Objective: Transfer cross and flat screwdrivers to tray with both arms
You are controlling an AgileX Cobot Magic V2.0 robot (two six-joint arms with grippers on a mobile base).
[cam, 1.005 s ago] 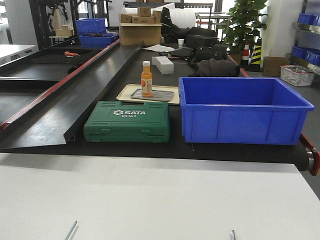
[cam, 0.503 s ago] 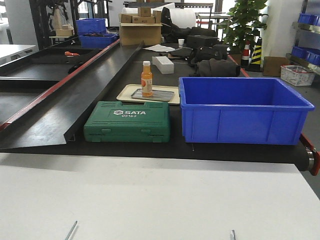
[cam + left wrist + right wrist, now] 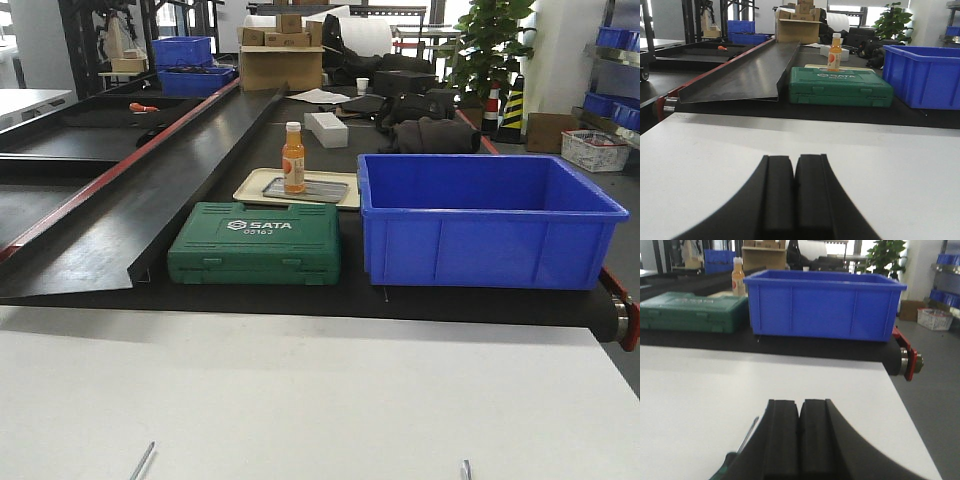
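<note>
Nothing in the front view has shifted since a second ago: both steel shafts, the case and the bottle sit where they were. The left screwdriver [image 3: 143, 461] lies on the white counter [image 3: 320, 390] at the near edge of the view. Only its shaft shows, its long axis running away from the robot and leaning right, tip toward the green tool case [image 3: 254, 243]. The right screwdriver [image 3: 466, 469] lies well apart from it, its shaft pointing almost straight away toward the blue bin [image 3: 485, 215] (which tip is cross and which flat is too small to tell). In the right wrist view its thin shaft and a bit of green handle show just left of the right tool [image 3: 800, 407], whose fingers are pressed flat together. The left tool [image 3: 794, 164] is likewise closed over the counter. The grey tray [image 3: 322, 188] rests on a cream tray [image 3: 248, 190] on the black belt [image 3: 450, 300] beyond the case, with an orange bottle [image 3: 292, 158] standing on its left part.
</note>
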